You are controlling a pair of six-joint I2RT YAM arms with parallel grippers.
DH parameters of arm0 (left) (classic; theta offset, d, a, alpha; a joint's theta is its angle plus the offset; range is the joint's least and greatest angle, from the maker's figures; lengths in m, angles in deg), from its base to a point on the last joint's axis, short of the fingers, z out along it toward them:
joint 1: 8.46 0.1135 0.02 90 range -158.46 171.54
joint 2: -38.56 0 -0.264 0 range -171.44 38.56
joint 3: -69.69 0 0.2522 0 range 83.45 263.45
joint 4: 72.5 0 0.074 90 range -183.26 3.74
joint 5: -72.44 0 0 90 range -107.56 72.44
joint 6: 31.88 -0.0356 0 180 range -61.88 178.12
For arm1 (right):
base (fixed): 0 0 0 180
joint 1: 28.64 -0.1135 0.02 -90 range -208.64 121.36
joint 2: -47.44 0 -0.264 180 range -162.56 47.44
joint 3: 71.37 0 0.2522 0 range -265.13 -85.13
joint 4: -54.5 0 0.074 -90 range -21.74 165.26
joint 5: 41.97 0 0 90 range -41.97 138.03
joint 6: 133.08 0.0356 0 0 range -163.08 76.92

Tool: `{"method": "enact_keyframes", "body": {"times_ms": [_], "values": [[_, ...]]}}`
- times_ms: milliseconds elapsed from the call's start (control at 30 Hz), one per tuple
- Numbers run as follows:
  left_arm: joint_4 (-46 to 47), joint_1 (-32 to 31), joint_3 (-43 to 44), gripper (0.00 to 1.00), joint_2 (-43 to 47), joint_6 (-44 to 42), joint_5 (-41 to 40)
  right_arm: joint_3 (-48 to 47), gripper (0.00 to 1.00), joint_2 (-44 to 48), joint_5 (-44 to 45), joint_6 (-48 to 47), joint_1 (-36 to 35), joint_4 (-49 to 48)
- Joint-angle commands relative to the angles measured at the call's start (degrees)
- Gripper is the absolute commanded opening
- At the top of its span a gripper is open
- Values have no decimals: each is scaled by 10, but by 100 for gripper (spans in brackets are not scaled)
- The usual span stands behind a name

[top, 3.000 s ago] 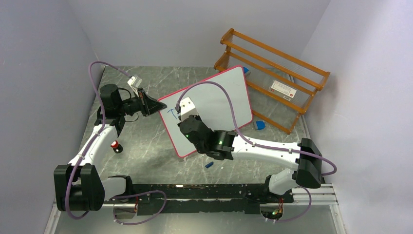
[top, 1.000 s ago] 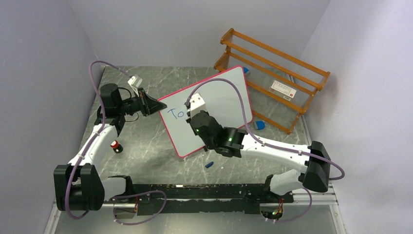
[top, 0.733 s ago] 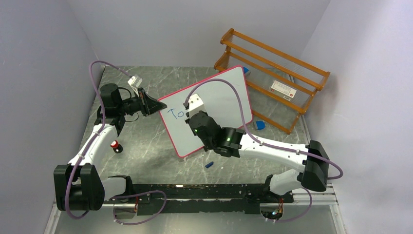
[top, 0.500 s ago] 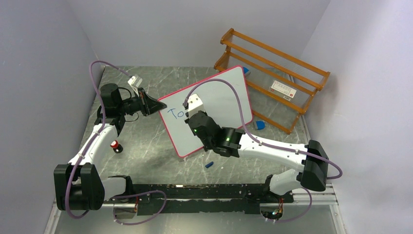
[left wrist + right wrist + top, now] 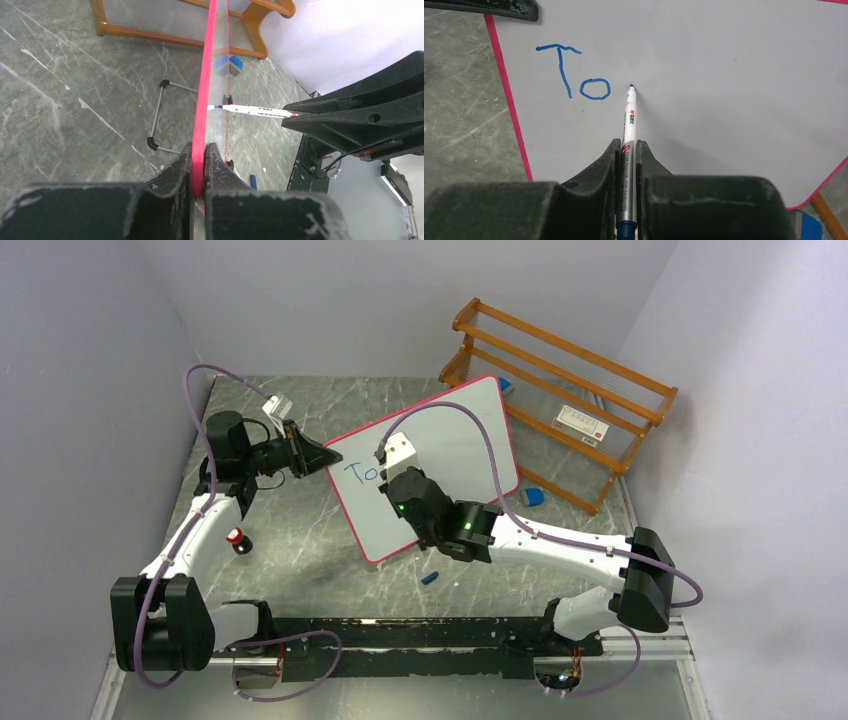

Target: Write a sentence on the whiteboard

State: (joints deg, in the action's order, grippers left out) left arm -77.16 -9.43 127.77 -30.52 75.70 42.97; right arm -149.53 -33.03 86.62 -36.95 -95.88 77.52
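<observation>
Here the whiteboard (image 5: 455, 450) sits mid-table, its long axis running from the left corner toward the far right, near an orange rack (image 5: 560, 390). The sentence (image 5: 563, 70) so far reads only "To" in blue, near the board's left corner. The marker (image 5: 629, 125) points straight out from the right gripper (image 5: 626, 145), its tip at the board just right of the "o". In the top view the right wrist hides the board's middle and the marker. The right arm stretches leftward over the board, jaws clenched on the marker. The left arm reaches forward, and the left gripper (image 5: 199, 150) pinches the pink rim.
</observation>
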Motion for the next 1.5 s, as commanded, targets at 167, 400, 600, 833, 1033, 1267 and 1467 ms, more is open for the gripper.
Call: {"method": "enact_keyframes", "body": {"times_ms": [167,400,600,833,1033,1267,1467], "values": [[-49,-19,-10,5,-15,-71,-9,-6,0,0,-12,-3,3,-34],[-49,-18,-9,5,-16,-70,-9,-7,0,-2,-26,-5,2,-26],[-49,-19,-9,5,-16,-71,-9,0,0,2,-37,-2,2,-17],[-50,-18,-9,5,-16,-71,-10,5,0,6,-36,1,3,-3],[-50,-19,-9,5,-17,-72,-11,12,0,11,-40,5,3,7],[-51,-18,-8,5,-17,-73,-11,19,0,16,-35,6,2,15],[-51,-18,-9,5,-18,-72,-10,24,0,21,-29,5,3,21]]}}
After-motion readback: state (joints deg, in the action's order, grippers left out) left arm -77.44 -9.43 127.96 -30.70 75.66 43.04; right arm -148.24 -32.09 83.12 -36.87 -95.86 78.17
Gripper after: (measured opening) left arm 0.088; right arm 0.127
